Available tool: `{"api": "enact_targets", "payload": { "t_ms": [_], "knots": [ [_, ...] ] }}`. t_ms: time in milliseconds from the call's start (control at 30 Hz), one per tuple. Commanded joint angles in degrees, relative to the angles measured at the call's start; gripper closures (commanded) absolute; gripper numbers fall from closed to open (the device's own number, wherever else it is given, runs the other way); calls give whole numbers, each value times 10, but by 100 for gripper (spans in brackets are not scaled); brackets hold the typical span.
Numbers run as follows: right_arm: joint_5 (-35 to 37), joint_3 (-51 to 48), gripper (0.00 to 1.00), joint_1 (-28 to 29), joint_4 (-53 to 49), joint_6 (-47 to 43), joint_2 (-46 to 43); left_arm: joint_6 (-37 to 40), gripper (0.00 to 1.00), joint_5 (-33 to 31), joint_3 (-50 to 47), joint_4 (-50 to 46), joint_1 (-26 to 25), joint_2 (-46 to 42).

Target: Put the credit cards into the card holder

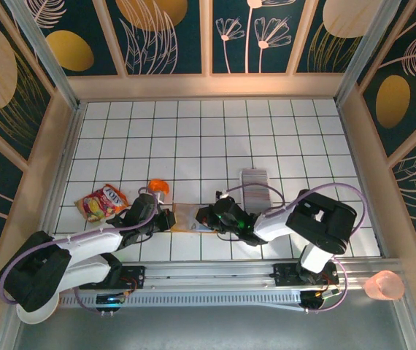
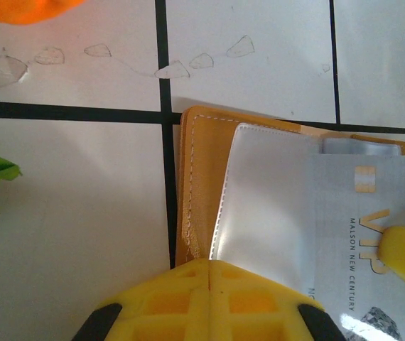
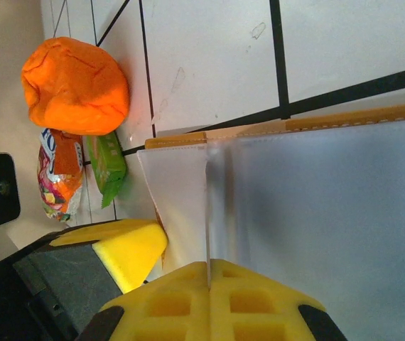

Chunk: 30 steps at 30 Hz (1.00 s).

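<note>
Holder (image 2: pixel 199 185) lies open on the worktop (image 2: pixel 67 213), its edge pinched by the left end effector (image 2: pixel 209 298), probably to steady it. The right end effector (image 3: pixel 209 298), clamped on a card (image 2: pixel 359 213), lays it over the pocket (image 2: pixel 266 206).

A: How's the card holder (image 1: pixel 182 217)?
B: Tan, opened flat on the white tabletop (image 1: pixel 193 131), silvery inside facing up.
A: And the credit cards (image 1: pixel 254 182)?
B: One grey card (image 2: pixel 359 213) (marked VIP) overlaps the holder; the rest stand edge-on in a row nearby.
</note>
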Motion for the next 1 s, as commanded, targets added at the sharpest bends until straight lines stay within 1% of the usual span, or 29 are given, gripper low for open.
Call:
{"api": "enact_targets", "payload": {
  "t_ms": [0,100,167,233,333,433,533,667,767,833,967],
  "knots": [
    [-15,-2,100,-1,80,-3,20,9,100,-22,-9,-52,1,11],
    [-16,0,100,-2,78,-3,27,13,100,-30,1,-73,1,9],
    [-13,0,100,-1,66,-4,28,15,93,-28,5,-77,1,5],
    [-7,1,100,-2,45,-4,27,16,83,-27,9,-81,1,-1],
    [-1,9,100,-1,-1,-5,32,18,74,-31,19,-95,1,-12],
    [1,16,100,-1,-28,-7,36,22,68,-38,26,-108,1,-27],
    [7,22,100,-1,-58,-12,34,26,68,-54,31,-124,1,-34],
    [5,18,100,-1,-40,-13,36,24,70,-53,31,-124,1,-29],
    [-2,17,100,0,-18,-13,43,31,77,-69,41,-144,0,-24],
    [-5,16,100,0,-9,-11,48,29,85,-78,41,-146,1,-20],
    [-5,10,100,0,4,-8,48,33,88,-74,42,-143,0,-3]
  ]
}}
